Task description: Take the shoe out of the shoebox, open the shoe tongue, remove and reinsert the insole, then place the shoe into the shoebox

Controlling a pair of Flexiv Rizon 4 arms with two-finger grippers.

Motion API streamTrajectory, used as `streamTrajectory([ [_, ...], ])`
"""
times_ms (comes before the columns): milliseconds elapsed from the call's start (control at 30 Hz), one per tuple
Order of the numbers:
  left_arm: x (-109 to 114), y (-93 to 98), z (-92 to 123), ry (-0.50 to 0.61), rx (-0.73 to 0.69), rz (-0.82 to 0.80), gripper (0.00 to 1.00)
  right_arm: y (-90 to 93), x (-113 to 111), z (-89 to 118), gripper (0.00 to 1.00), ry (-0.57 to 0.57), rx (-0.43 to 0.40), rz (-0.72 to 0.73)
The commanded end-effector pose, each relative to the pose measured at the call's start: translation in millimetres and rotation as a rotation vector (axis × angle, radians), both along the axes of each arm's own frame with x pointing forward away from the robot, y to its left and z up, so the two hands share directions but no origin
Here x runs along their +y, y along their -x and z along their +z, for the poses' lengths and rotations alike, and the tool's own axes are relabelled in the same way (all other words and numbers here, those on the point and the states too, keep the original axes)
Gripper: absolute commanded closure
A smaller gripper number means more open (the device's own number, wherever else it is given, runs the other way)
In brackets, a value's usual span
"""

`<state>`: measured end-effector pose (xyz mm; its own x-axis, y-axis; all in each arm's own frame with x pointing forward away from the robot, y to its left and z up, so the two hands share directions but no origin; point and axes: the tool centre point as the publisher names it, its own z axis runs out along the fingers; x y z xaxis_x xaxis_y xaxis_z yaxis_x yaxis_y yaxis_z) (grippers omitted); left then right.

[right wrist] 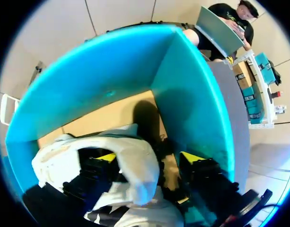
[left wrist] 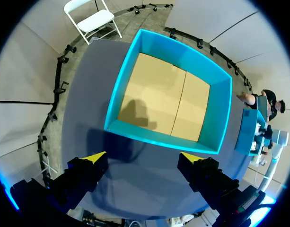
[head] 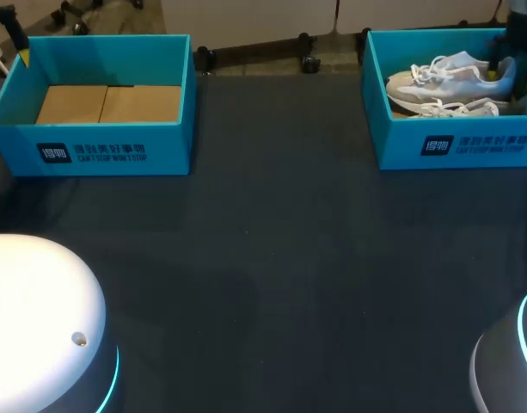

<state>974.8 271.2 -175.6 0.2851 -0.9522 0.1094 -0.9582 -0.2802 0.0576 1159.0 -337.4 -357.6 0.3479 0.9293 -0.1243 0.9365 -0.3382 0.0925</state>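
A white and grey laced shoe point(head: 448, 79) lies in the teal shoebox point(head: 456, 142) at the far right. My right gripper point(head: 507, 72) is down inside that box at the shoe's heel. In the right wrist view the gripper point(right wrist: 148, 157) stands open: one finger sits in the shoe's point(right wrist: 130, 165) mouth, the other outside the heel collar with a dark gap between them. The box wall point(right wrist: 192, 99) rises close beside the outer finger. My left gripper point(left wrist: 142, 156) hangs open and empty above the table beside a second teal shoebox point(left wrist: 130, 80), at the far left corner point(head: 18, 43) in the head view.
The second teal shoebox point(head: 91, 146) at the far left holds nothing but its brown cardboard floor point(head: 108, 103). Dark tabletop point(head: 272, 258) lies between and in front of the two boxes. My arm bases point(head: 39, 327) sit at the near corners.
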Motion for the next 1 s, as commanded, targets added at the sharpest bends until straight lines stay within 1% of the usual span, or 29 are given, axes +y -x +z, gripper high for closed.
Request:
streamTrajectory([
  [33,-0.3,1.9,0.2,-0.002,-0.004,0.001,0.0,18.9,5.0,27.1,0.0,-0.004,-0.028,0.021],
  [133,-0.3,1.9,0.2,-0.002,-0.004,0.001,0.0,26.5,13.2,44.6,0.0,-0.02,-0.042,0.052],
  [367,-0.3,1.9,0.2,-0.002,-0.004,0.001,0.0,44.5,24.1,83.3,0.0,-0.072,-0.068,0.103],
  [433,-0.3,1.9,0.2,-0.002,-0.004,0.001,0.0,53.9,30.8,98.0,0.0,-0.084,-0.064,0.125],
  [467,-0.3,1.9,0.2,-0.002,-0.004,0.001,0.0,55.3,32.1,99.8,0.0,-0.086,-0.063,0.129],
  [500,-0.3,1.9,0.2,-0.002,-0.004,0.001,0.0,64.5,39.8,109.8,0.0,-0.099,-0.06,0.15],
  [533,-0.3,1.9,0.2,-0.002,-0.004,0.001,0.0,64.5,39.8,109.8,0.0,-0.099,-0.06,0.15],
  [567,-0.3,1.9,0.2,-0.002,-0.004,0.001,0.0,73.6,48.4,119.7,0.0,-0.102,-0.043,0.174],
  [667,-0.3,1.9,0.2,-0.002,-0.004,0.001,0.0,89.5,57.9,134.6,0.0,-0.111,-0.031,0.173],
  [700,-0.3,1.9,0.2,-0.002,-0.004,0.001,0.0,95.2,60.4,138.8,0.0,-0.131,-0.028,0.181],
  [867,-0.3,1.9,0.2,-0.002,-0.004,0.001,0.0,126.4,73.7,157.1,0.0,-0.145,-0.028,0.181],
  [1000,-0.3,1.9,0.2,-0.002,-0.004,0.001,0.0,152.2,83.0,164.5,0.0,-0.169,-0.034,0.188],
])
